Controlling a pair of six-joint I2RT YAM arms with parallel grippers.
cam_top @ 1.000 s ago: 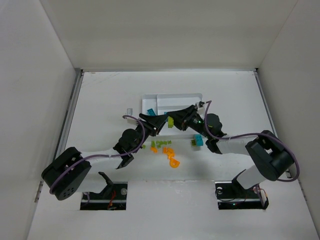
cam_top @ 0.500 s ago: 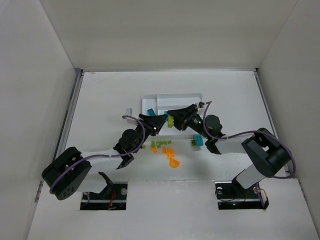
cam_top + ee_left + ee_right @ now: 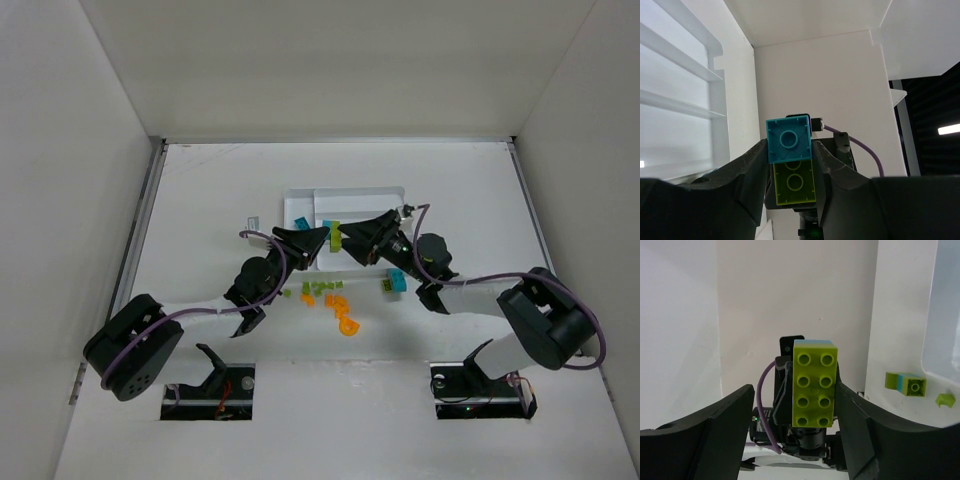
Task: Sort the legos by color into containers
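Left gripper (image 3: 790,162): clamped on the stack, a finger pressed to each side.
Stack (image 3: 790,167): teal brick joined to a lime brick, at centre of the top view, over the tray's lower part.
Right gripper (image 3: 794,395): jaws wide, either side of the stack, clear gap on the left.
Tray (image 3: 365,205): upper centre, one teal piece (image 3: 300,222) in its left section.
Loose bricks (image 3: 325,293): lime, orange and teal, on the table (image 3: 200,220) below the tray.

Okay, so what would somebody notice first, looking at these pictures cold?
The left fingers and right fingers meet tip to tip over the white tray at mid-table: the left clamp a lime-and-teal brick, and the right stand open on either side of it. On the near side of the tray, loose orange, lime and teal legos lie scattered on the table.
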